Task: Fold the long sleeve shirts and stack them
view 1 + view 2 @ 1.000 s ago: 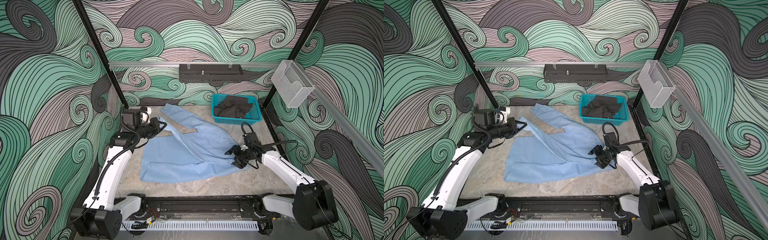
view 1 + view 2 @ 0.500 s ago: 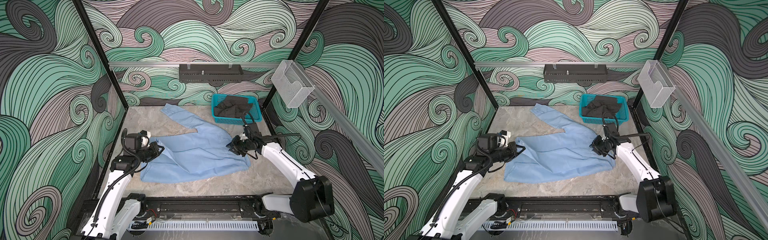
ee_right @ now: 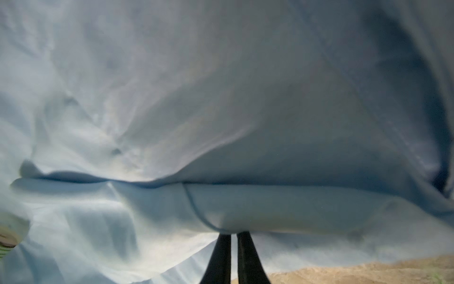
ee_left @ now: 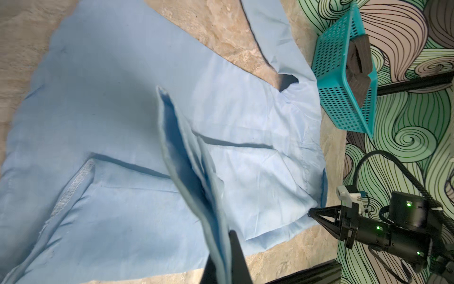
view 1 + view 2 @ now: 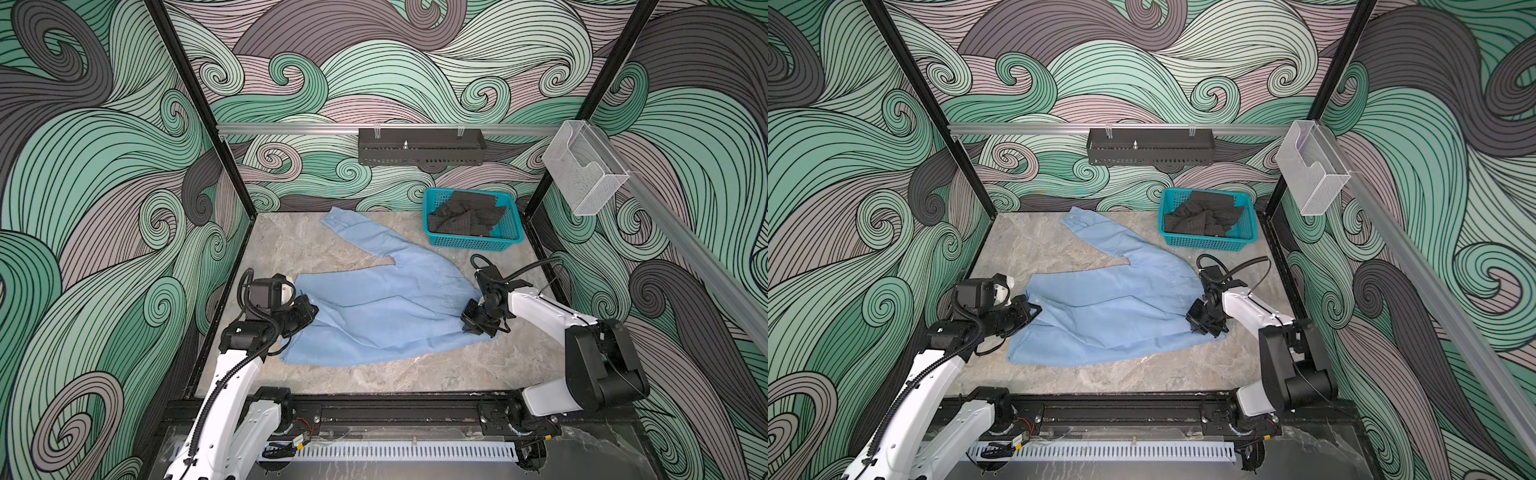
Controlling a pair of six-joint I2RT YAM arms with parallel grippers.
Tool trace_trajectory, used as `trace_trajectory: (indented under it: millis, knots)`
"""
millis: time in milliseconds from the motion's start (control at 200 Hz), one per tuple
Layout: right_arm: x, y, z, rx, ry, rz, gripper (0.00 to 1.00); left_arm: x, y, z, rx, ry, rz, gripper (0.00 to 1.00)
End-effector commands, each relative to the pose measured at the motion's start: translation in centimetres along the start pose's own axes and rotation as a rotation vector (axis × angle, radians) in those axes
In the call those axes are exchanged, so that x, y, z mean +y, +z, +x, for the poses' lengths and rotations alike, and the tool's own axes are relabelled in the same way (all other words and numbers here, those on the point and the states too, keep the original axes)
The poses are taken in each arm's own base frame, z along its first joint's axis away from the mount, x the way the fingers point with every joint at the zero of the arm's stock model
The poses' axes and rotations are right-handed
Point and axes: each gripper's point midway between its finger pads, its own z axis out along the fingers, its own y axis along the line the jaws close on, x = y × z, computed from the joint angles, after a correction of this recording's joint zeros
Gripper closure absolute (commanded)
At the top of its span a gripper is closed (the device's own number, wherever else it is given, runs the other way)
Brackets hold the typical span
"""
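Checking both top views: shirt (image 5: pixel 382 307) lies flat mid-tabletop (image 5: pixel 291 249), long axis running across, left fingers (image 5: pixel 309 309) at its left edge, right fingers (image 5: pixel 471 326) at its right edge. One sleeve (image 5: pixel 365 235) trails back to the left, away from the basket (image 5: pixel 469 243).

Left wrist: left fingers (image 4: pixel 237 255) clamped on a raised cloth fold.

Right wrist: right fingers (image 3: pixel 245 260) nearly together, pinching the edge fold.

Shirt spans between both arms, so likely a two-arm move next.

light blue shirt (image 5: pixel 382 307) spread on table
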Motion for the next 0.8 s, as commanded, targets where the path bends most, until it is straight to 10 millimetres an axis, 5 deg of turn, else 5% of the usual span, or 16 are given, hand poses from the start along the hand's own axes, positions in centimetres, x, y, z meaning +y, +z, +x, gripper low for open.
trace_trajectory:
  millis: [0,135,355,631,796]
  knots:
    - [-1.6,0.8,0.0,-0.010,-0.010,0.061,0.90,1.9,-0.5,-0.1,-0.038,-0.042,-0.086,1.00]
    - [-2.2,1.1,0.1,-0.021,-0.002,0.069,0.90,2.3,0.0,-1.2,-0.079,-0.075,-0.104,1.00]
    - [-2.6,1.2,0.1,-0.024,0.015,0.060,0.90,-1.3,0.3,-3.5,-0.075,-0.017,0.014,0.97]
    - [-2.0,0.5,0.4,-0.014,0.016,0.008,0.91,5.4,2.1,0.4,0.020,-0.209,-0.242,1.00]
    - [0.6,-3.0,1.7,-0.035,-0.064,-0.094,0.79,7.3,1.8,1.8,-0.009,-0.287,-0.285,1.00]
